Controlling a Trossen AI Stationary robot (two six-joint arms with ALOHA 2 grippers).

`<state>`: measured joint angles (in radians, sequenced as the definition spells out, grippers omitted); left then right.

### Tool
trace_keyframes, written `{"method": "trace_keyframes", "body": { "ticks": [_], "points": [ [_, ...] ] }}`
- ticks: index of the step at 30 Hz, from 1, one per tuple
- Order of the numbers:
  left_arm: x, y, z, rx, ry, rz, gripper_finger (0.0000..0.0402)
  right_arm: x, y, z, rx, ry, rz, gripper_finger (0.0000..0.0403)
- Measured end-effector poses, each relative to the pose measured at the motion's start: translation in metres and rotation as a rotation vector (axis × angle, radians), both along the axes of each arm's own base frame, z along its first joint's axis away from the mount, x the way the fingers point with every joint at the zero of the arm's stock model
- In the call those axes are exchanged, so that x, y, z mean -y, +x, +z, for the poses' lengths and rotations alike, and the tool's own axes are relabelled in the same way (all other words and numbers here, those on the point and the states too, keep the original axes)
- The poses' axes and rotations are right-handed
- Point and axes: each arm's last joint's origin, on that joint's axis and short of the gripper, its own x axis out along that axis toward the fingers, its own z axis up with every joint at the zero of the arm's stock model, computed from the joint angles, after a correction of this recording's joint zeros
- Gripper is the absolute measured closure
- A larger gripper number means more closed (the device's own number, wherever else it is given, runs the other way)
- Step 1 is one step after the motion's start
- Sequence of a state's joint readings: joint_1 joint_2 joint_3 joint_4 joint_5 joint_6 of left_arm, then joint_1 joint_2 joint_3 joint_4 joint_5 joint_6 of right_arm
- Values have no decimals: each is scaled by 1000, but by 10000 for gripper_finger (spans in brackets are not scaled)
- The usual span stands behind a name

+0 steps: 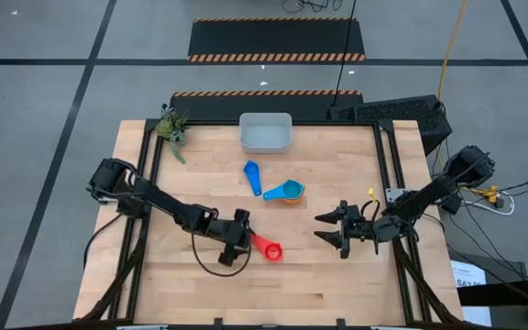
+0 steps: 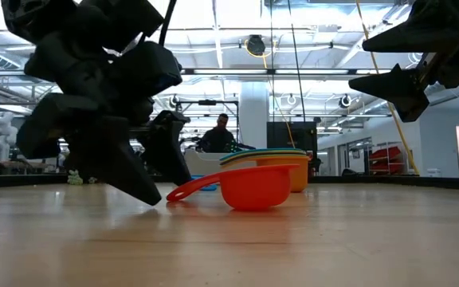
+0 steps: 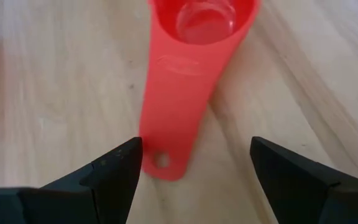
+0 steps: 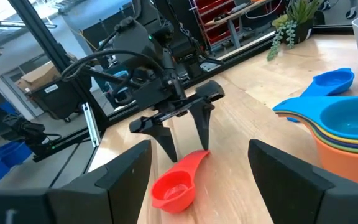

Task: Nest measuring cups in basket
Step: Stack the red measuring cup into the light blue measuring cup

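Left tool: released, fingers spread on either side of the red cup's handle, low over the desk at its front centre. You are lining up for a grasp; judged from the wrist view, the handle end is sitting nearer one finger, so you are better off centring it before closing, and gripping the handle rather than the bowl so the cup stays level.

Right tool: released, fingers apart, hanging above the desk toward the right side, holding nothing.

Red cup: one, lying upright on the desk, handle pointing at the left tool, well apart from the basket.

Blue cup: one, lying alone near the desk's middle, just in front of the basket.

Stack of cups: one stack, just beside the blue cup; light blue is sitting on top with yellow and orange rims showing beneath. You cannot count its layers exactly.

Basket: one, pale, at the back centre, holding no cup that is showing.

Plant: one, at the back left corner.
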<state>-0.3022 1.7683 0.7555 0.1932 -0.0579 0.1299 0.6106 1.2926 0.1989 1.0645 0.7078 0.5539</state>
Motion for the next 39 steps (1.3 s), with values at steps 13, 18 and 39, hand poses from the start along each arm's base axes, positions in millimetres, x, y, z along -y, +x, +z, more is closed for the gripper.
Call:
{"method": "trace_keyframes", "body": {
  "ticks": [13, 18, 39],
  "points": [
    [-17, 16, -13, 71, -55, -83, 101, 0, 1, 2, 10, -8, -5, 140],
    [-19, 17, -13, 71, -70, -72, 101, 0, 1, 2, 11, -8, -4, 140],
    [7, 9, -14, 30, -151, 44, 193, 0, 1, 2, 7, -13, -1, 140]
  ]
}}
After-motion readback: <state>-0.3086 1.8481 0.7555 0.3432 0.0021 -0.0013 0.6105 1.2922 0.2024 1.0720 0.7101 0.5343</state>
